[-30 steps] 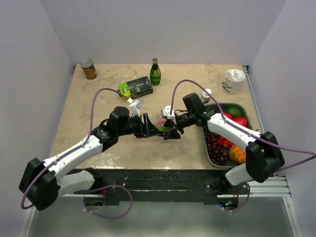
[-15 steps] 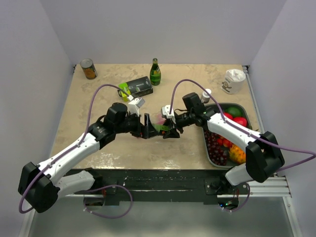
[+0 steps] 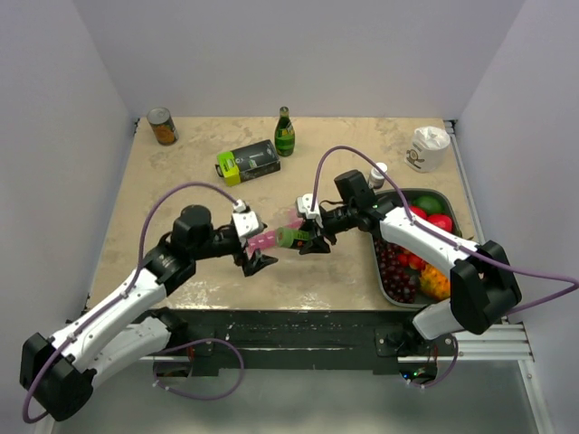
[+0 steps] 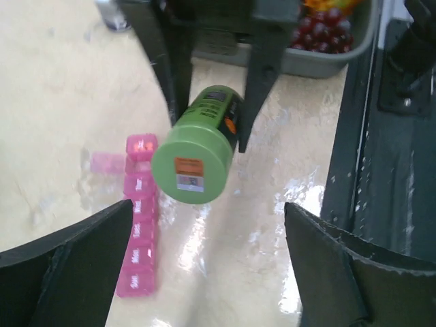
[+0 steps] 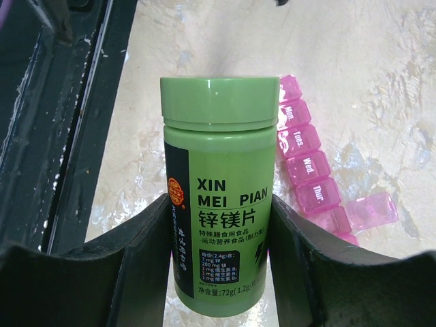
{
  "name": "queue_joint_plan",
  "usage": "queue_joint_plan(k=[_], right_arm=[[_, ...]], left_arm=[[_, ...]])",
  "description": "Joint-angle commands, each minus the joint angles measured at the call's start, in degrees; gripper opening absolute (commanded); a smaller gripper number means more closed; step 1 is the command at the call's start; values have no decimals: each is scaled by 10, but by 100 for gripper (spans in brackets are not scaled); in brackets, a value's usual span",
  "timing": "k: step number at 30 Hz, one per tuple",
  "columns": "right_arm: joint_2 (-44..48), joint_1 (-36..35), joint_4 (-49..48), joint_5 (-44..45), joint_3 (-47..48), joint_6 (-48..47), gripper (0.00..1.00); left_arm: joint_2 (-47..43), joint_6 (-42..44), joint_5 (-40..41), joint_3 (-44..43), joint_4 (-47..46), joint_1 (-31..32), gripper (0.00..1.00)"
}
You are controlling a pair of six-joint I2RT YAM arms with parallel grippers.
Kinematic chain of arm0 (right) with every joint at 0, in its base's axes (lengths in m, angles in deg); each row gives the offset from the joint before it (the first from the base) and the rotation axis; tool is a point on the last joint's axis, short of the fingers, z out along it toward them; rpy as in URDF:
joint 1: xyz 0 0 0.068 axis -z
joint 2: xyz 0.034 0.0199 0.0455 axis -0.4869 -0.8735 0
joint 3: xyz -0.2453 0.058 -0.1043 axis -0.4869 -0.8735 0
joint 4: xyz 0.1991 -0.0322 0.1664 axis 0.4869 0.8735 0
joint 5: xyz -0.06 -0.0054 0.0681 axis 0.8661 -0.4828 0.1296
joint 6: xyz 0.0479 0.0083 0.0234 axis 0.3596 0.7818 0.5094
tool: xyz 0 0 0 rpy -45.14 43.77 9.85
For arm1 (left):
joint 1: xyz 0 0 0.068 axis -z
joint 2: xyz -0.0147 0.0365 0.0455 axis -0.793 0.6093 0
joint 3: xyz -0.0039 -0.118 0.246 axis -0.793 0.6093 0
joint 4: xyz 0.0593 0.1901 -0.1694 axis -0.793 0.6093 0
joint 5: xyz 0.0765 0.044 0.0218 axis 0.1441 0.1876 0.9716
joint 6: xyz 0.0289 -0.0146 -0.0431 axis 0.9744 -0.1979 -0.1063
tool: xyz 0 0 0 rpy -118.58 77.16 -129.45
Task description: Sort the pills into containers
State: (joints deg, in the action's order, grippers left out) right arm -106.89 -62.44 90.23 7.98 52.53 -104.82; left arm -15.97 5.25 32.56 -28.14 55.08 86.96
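Lying flat, containers (image 5: 303, 146) show one open lid (image 5: 371, 210).

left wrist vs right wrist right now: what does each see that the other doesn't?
Left wrist only: the tray with grapes, the bottle seen cap-first, and the left gripper open, holding nothing.
Right wrist only: the bottle's label, reading XIN MEI PIAN, and day names on the organiser lids, Mon. to Thur.
Both: the green bottle clamped in the right gripper, and the pink organiser lying on the table with one lid flipped open.
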Motion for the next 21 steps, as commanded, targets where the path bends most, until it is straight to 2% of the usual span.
queue_joint_plan(k=[1, 3, 6, 12, 16, 17, 21], right_arm=[[7, 3, 11, -45, 6, -37, 0], [7, 3, 14, -50, 5, -43, 0], [6, 3, 19, -56, 3, -51, 0], [6, 3, 22, -58, 3, -57, 0], [4, 3, 22, -58, 2, -57, 0], [4, 2, 22, -58, 2, -57, 0], [5, 3, 23, -58, 3, -57, 0]], left_arm=[[-67, 179, -99, 119, -276, 0, 98], [-54, 215, -115, 119, -303, 0, 98], [-2, 244, -133, 80, -262, 0, 96], [41, 231, -148, 78, -300, 5, 92], [70, 204, -149, 65, -291, 7, 82], [73, 200, -149, 63, -286, 7, 76], [83, 181, -144, 60, -279, 12, 63]])
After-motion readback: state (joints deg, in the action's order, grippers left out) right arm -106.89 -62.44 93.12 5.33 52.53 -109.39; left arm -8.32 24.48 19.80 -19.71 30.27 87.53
